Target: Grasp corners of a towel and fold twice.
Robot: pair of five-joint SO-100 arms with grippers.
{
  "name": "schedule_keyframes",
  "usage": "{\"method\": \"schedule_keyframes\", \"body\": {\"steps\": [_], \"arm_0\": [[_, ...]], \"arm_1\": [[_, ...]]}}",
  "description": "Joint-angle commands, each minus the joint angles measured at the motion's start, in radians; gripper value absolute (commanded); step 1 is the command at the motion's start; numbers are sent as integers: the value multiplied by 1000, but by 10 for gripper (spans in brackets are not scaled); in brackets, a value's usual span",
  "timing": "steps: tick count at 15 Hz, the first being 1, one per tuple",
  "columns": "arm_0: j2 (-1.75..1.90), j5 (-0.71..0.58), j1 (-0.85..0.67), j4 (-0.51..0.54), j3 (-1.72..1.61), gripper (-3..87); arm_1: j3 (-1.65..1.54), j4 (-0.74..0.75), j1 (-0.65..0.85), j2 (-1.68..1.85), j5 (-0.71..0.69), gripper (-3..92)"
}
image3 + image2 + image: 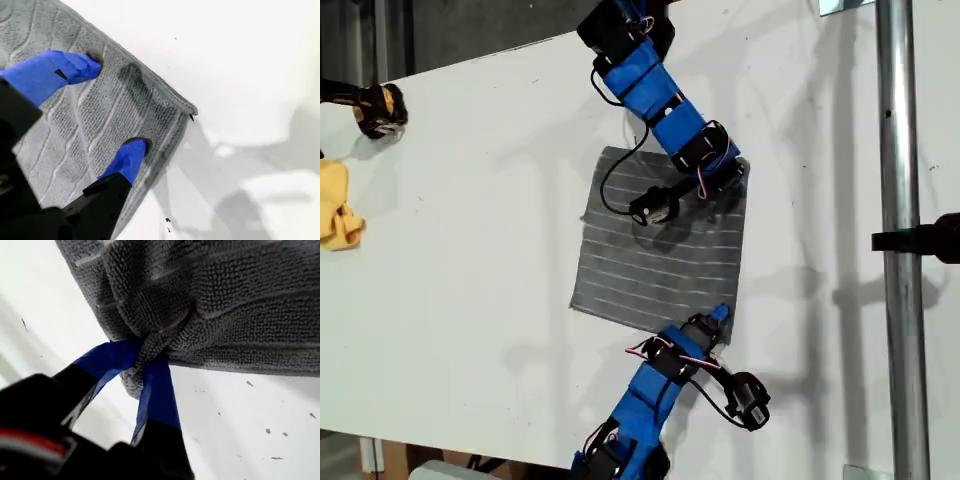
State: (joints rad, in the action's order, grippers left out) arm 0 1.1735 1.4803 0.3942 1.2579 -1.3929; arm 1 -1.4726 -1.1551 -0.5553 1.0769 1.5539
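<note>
Currently, step: gripping corners before the first fold.
Towel [655, 255]: flat on the white table [470, 300].
First gripper [142, 362]: pinching a bunched corner.
Second gripper [112, 107]: spread, pressing cloth, nothing clamped.
Next: second closes, then both probably lift together.

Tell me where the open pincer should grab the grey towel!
Grab the corner of the towel just ahead of my second gripper, the open pincer. Probably best to come down from above, over the cloth, then squeeze. The towel lies flat there, so the pinch should bunch up a fold to hold.
</note>
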Motion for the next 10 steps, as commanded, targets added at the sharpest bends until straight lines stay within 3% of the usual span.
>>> {"method": "schedule_keyframes", "body": {"steps": [1,6,10], "arm_0": [[12,49,0,-15,-35,272],[9,86,-3,-41,-100,222],[-95,118,3,-97,-66,50]], "arm_1": [[9,-11,-15,17,5,-2],[9,-11,-20,15,8,-2],[6,-28,-15,23,5,-2]]}}
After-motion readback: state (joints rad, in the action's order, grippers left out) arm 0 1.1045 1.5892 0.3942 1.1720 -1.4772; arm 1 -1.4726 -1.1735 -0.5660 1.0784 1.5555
